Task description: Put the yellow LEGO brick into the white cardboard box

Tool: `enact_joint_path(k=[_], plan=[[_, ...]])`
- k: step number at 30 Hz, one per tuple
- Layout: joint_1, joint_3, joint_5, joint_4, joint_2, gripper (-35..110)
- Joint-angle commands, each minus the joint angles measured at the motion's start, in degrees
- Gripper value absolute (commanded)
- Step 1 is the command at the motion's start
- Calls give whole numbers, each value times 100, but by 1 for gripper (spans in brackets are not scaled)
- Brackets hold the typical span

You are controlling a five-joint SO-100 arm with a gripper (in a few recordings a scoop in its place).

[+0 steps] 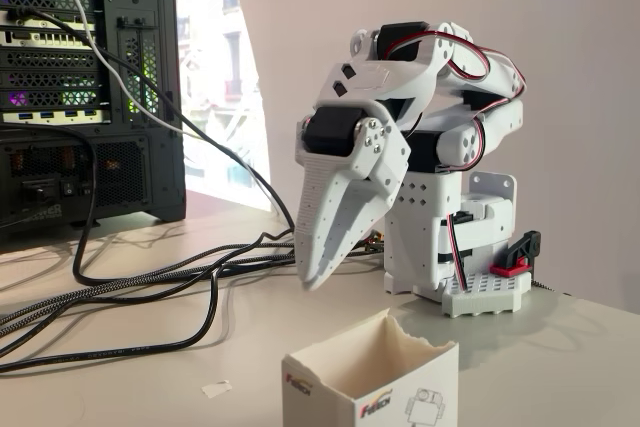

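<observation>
Fingers (312, 282) pressed together, empty, behind white cardboard box (370, 377); cables (130, 292) and computer tower (90, 87) left on table (150, 367).

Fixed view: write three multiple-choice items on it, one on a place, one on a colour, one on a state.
1. Where is the small open-topped white cardboard box?
A. In front of the arm, near the bottom edge
B. On top of the computer tower
C. Behind the arm

2. What colour is the arm's pincer?
A. Black
B. White
C. Yellow

3. How do the pincer's jaws stand?
A. Spread wide
B. Closed, tips together
C. Clamped on a cable

Answers: 1 A, the box sits at the bottom edge; 2 B, white plastic; 3 B, the tips meet, pointing down, nothing between them.
</observation>
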Motion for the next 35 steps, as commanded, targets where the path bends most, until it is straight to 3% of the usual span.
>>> enact_joint_path(k=[1, 35], plan=[[114, -9, -105, 220, 615, -9], [334, 18, -176, 308, 721, -9]])
